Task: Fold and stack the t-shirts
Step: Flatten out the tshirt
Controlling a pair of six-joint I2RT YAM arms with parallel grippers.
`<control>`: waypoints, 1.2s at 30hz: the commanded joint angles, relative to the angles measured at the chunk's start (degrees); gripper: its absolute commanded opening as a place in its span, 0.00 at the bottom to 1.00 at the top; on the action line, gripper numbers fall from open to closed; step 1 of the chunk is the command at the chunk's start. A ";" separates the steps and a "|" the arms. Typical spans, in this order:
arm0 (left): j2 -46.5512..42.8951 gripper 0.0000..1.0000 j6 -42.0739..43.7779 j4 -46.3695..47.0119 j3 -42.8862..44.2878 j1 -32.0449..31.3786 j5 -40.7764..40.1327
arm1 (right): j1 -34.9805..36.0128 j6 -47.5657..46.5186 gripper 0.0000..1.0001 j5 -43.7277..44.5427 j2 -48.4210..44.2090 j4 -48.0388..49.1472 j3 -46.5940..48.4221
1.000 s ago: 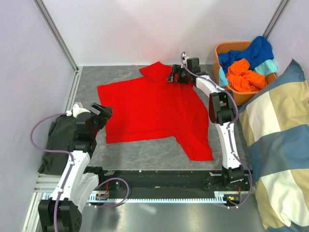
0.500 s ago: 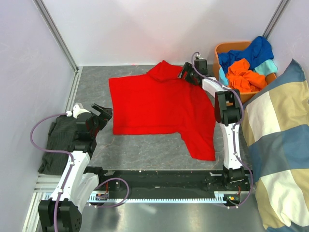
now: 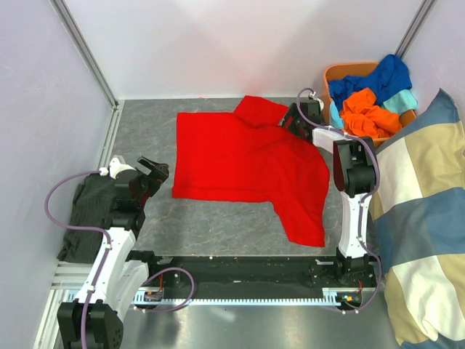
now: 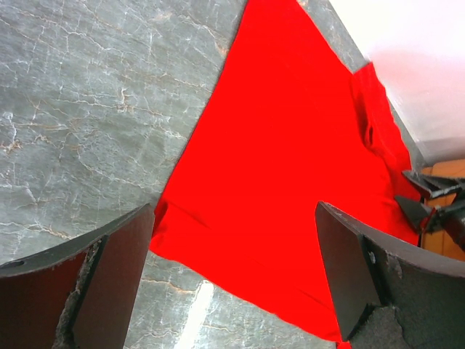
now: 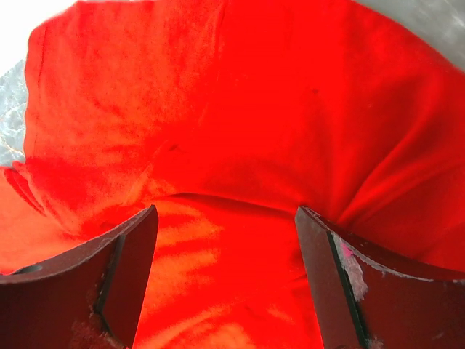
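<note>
A red t-shirt lies spread on the grey table, with one sleeve bunched at its far right corner. My right gripper is at that corner; in the right wrist view its jaws stand wide apart over the red fabric. My left gripper is open and empty just left of the shirt's near-left corner; in the left wrist view the shirt lies ahead of it. Orange, royal blue and teal shirts are piled in a basket.
The orange-brown basket stands at the back right, close to my right gripper. A big blue-and-beige checked cushion fills the right side. A dark cloth lies under my left arm at the left edge. Walls close the back and sides.
The red shirt has slid to the right along with my right gripper, which moved toward the basket. The left arm has not moved.
</note>
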 commanded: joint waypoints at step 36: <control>35.76 0.99 11.09 23.99 19.57 -1.79 20.33 | 2.52 -9.24 0.94 -3.87 -44.60 -10.39 -30.48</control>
